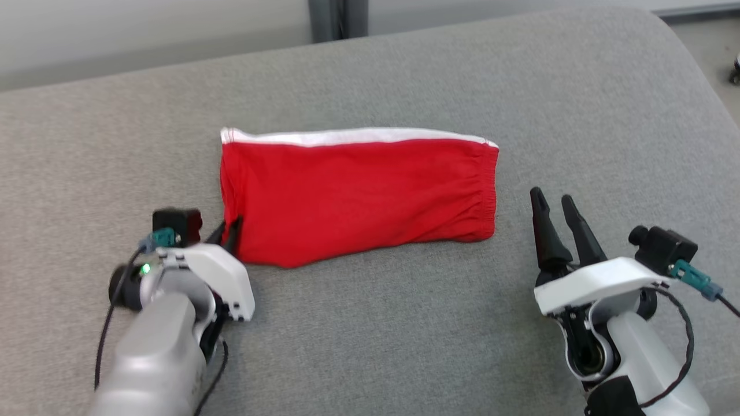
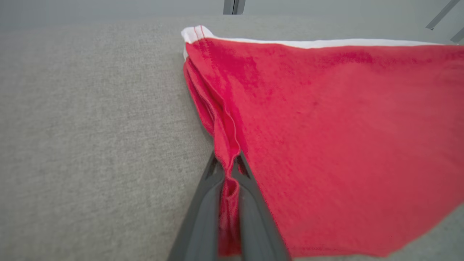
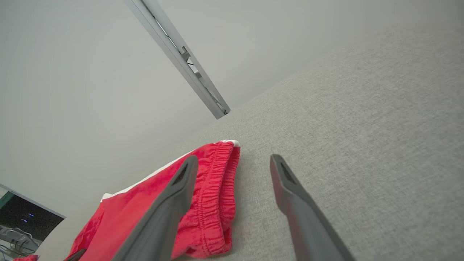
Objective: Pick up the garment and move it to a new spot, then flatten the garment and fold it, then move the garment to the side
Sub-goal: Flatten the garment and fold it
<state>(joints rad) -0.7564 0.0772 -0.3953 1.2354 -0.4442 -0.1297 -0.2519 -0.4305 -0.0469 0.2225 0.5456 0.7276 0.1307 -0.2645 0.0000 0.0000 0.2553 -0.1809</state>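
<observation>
One red cloth garment [image 1: 358,199] with a white edge band lies on one grey fabric cushion [image 1: 404,335]. Of two grippers, the left gripper [image 1: 230,230] pinches the garment's corner hem, the cloth spreading to its right. The right gripper [image 1: 554,199], jaws apart, has the garment's elastic end just to its left, apart.

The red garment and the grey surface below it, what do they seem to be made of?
The red garment with a white edge stripe looks like soft matte knit cloth, perhaps cotton jersey: it bunches into folds in the shut left pincer, and one end is gathered by elastic. The grey cushioned surface looks like matte woven upholstery fabric, with a fine visible weave.
</observation>
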